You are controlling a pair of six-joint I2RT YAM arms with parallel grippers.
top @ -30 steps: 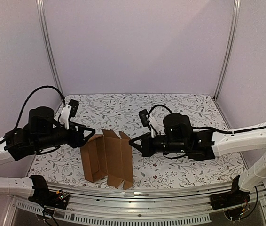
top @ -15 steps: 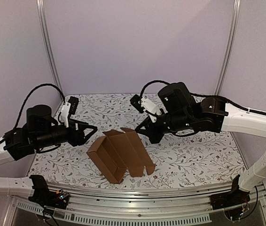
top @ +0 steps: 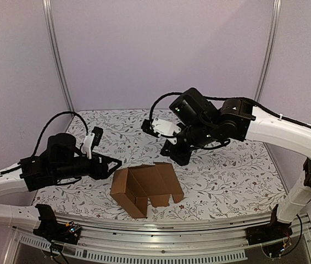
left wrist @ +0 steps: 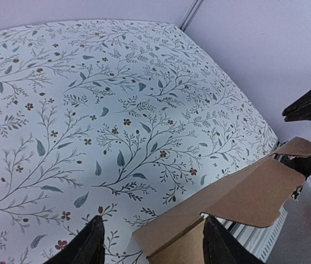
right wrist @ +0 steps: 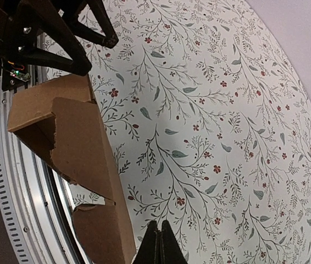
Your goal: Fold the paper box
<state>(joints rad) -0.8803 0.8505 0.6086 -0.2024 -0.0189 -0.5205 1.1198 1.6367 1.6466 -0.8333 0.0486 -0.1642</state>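
The paper box (top: 145, 188) is a brown cardboard sheet, partly folded, on the floral table near its front edge with flaps spread to the right. My left gripper (top: 115, 166) is open just left of the box. In the left wrist view the box's corner (left wrist: 199, 228) sits between the spread fingers (left wrist: 92, 245) of the gripper (left wrist: 153, 247). My right gripper (top: 171, 155) is shut and empty, raised above and behind the box. In the right wrist view its closed tips (right wrist: 160, 242) hover over the table beside the box (right wrist: 73, 137).
The floral table cover (top: 227, 181) ends at a metal rail (top: 172, 225) close in front of the box. Lilac walls and two aluminium posts (top: 56, 55) enclose the back and sides. The left gripper also shows in the right wrist view (right wrist: 62, 38).
The box has turned. My right arm has lifted up and back off it. My left gripper has moved forward toward the box's left corner.
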